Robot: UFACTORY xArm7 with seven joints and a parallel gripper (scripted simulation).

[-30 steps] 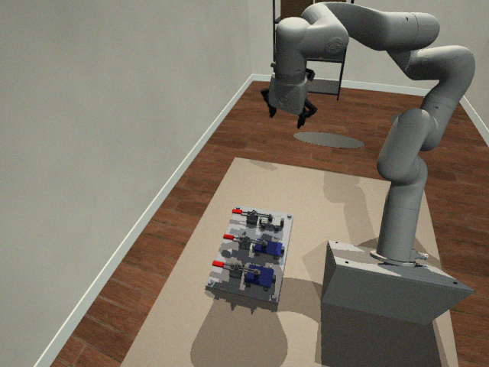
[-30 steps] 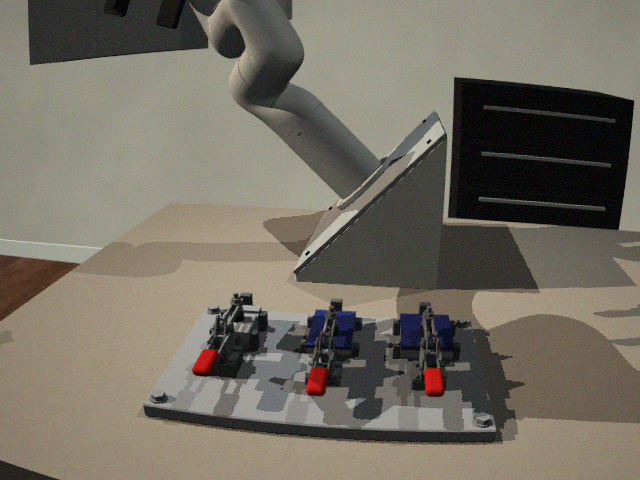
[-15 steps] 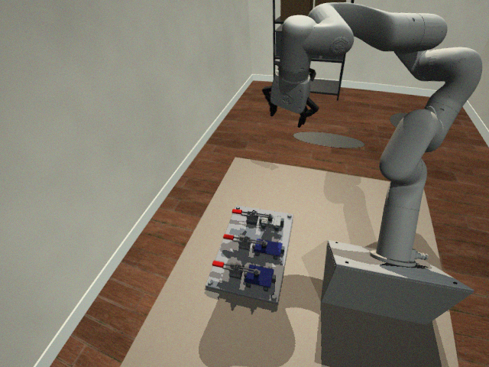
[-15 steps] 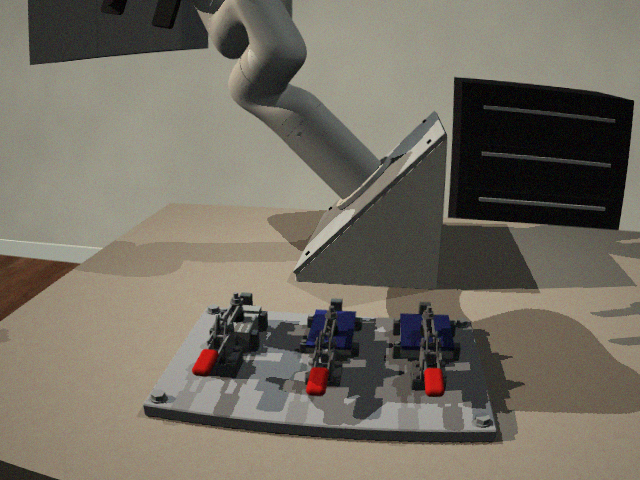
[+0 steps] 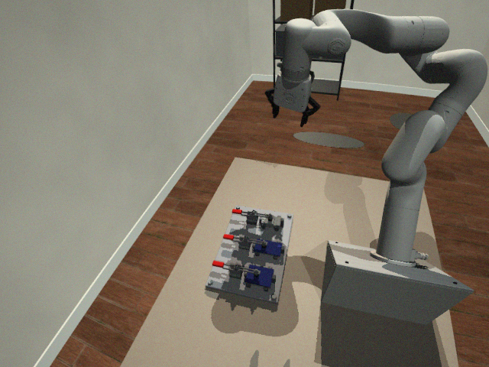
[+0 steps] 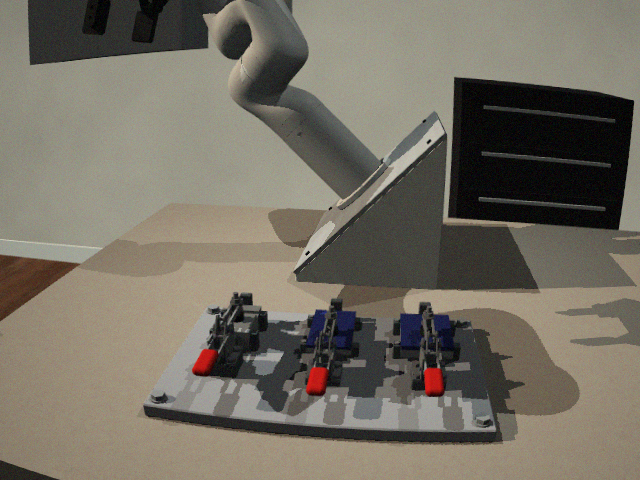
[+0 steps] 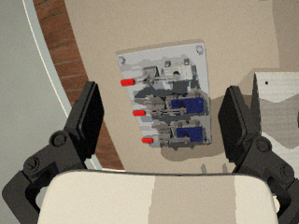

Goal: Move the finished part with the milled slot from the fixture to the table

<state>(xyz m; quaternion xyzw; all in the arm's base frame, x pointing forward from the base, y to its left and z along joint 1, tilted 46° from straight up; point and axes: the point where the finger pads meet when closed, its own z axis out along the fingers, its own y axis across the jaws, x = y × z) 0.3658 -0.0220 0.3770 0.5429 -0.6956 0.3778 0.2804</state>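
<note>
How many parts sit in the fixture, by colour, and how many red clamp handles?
Blue blanks: 2
Grey finished part: 1
Parts total: 3
Red clamp handles: 3

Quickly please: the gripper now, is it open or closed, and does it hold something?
Gripper: open wide, holding nothing, high above the fixture.
</note>
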